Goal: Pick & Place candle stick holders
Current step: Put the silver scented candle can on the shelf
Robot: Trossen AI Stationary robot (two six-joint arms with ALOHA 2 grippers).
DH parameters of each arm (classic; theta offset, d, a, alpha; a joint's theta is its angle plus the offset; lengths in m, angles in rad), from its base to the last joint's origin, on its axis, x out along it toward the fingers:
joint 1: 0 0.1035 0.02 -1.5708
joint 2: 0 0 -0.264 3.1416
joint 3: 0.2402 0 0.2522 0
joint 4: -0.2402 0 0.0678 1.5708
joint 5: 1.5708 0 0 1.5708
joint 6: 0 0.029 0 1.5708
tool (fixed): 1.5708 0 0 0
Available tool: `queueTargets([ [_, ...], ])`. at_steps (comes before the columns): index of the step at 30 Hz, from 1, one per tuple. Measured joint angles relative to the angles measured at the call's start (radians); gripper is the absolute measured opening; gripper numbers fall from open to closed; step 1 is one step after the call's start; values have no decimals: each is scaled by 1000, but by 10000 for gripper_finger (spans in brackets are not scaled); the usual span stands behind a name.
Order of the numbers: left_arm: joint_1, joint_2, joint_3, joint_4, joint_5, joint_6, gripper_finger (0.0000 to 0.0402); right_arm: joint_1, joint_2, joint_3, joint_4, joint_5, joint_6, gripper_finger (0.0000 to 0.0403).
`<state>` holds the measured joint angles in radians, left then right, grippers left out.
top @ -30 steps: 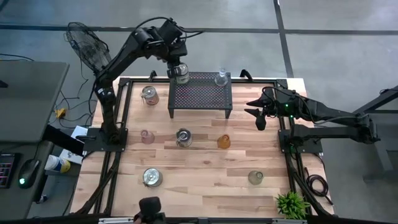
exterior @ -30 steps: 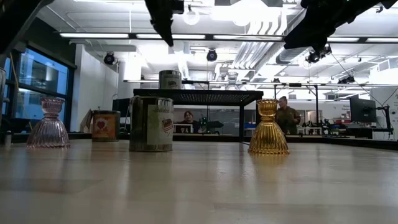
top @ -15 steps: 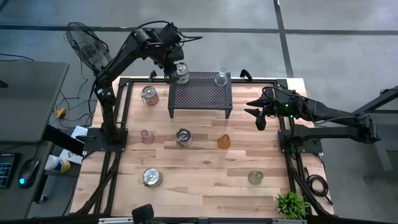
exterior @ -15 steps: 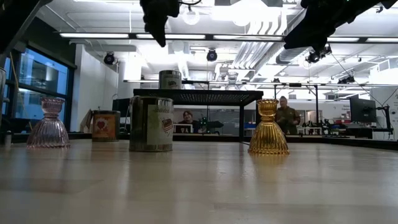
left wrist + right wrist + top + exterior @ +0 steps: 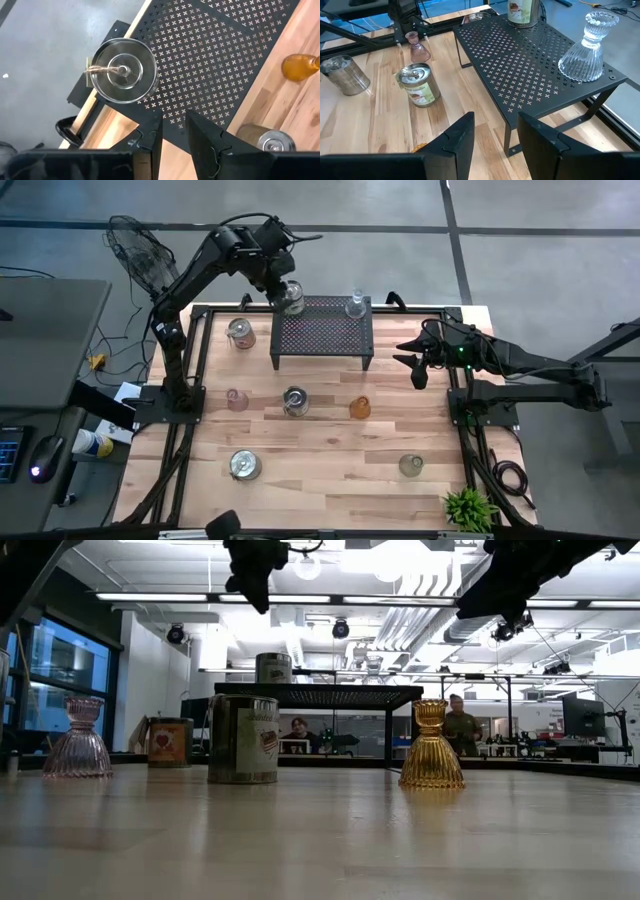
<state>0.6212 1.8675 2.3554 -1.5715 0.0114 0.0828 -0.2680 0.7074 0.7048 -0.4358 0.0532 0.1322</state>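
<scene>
The scene is being lit brightly and evenly from overhead. In the low view, long ceiling light strips [image 5: 150,597] are being blown out to white, and both arms are being reduced to dark silhouettes against them. The nearest stretch of table [image 5: 320,850] is being rendered soft and out of focus. In the high view, only short, faint shadows are being cast beneath the stand [image 5: 322,330]. A mild glare is being reflected from the tin lid [image 5: 122,71] in the left wrist view.
</scene>
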Motion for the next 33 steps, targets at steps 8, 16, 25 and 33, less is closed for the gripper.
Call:
queueTargets([
  [8,0,-24,-1,0,-2,-106,80,0,0,0,0,0,2,139],
  [16,0,-98,-1,0,-3,-175,80,0,0,0,-1,0,2,139],
  [25,-2,-187,-162,0,-64,-253,80,0,0,0,-1,18,2,139],
  [33,0,-370,-522,182,-72,-316,80,0,0,0,-1,19,2,139],
])
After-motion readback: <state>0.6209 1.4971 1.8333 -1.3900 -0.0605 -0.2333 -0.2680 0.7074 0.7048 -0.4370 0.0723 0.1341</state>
